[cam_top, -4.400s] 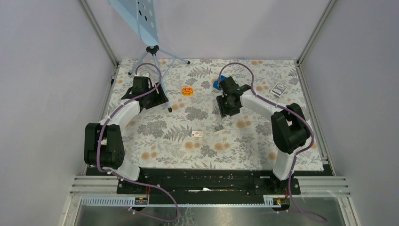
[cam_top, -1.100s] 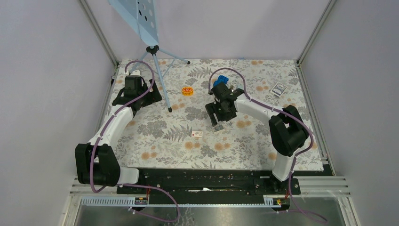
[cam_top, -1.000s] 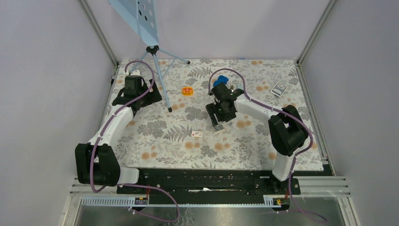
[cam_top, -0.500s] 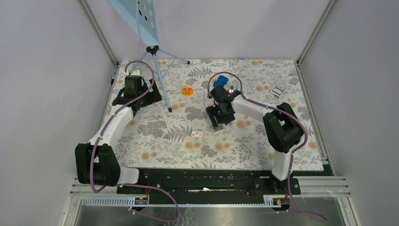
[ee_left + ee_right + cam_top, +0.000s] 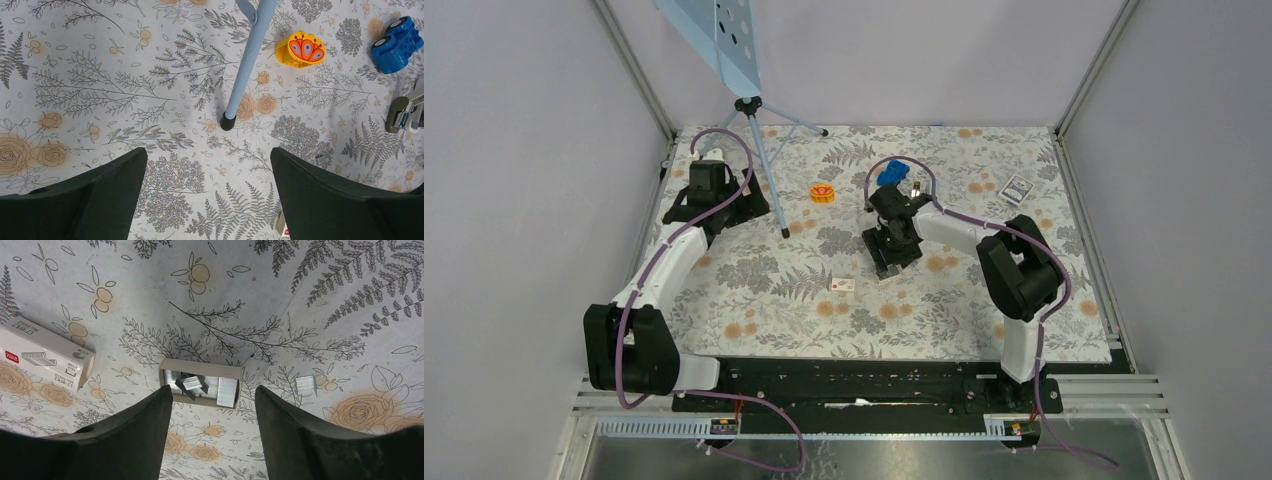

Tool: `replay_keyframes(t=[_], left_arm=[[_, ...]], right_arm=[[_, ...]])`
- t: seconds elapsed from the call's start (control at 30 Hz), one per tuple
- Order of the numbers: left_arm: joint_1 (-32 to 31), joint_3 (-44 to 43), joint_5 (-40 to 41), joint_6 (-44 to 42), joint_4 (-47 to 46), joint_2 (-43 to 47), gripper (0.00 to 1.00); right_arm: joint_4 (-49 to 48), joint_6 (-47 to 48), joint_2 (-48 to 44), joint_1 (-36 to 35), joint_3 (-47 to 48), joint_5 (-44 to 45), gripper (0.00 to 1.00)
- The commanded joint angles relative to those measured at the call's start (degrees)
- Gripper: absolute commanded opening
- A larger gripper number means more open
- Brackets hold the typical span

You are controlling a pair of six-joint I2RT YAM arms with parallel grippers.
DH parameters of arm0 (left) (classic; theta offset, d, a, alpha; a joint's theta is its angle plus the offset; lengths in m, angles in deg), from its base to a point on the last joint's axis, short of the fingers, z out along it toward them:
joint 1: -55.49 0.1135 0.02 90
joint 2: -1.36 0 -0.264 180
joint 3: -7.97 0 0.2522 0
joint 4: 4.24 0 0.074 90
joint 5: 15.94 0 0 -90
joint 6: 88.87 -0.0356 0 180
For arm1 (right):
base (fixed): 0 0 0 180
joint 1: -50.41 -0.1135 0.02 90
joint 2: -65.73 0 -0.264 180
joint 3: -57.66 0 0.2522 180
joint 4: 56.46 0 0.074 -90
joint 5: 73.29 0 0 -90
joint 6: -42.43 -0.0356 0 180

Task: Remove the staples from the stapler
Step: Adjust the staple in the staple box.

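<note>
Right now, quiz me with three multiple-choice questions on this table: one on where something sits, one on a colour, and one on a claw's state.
1. Where does the loose staple strip lie relative to the cardboard tray?
A inside it; B on the cloth beside it; C underneath it.
2. What colour is the wheeled toy?
A blue; B green; C red.
3. How is the left claw?
A open, holding nothing; B shut, holding nothing; C shut on the wheeled toy.

Answers: B, the strip lies flat on the cloth, apart from the tray. A, its body is plainly blue. A, it stands wide apart with only cloth below.
</note>
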Motion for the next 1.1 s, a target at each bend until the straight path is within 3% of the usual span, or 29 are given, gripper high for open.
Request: replay_keyframes(t=[0.0, 0.73, 1.07], left_arm=[[0.4, -1.2, -0.5, -0.6, -2.0, 0.0, 0.98], [0.4, -1.1, -0.6, -0.6, -2.1, 0.2, 0.98], [0.4, -1.0, -0.5, -0.6, -2.1, 0.3, 0.97]], right_arm=[[-0.3, 0.3, 0.4, -0.2, 0.6, 1.2, 0.67], [-0.2, -0.1, 0.7, -0.3, 1.0, 1.8, 0.43], [-0.1, -0.4, -0.6, -0.3, 1.5, 2.0, 0.51]])
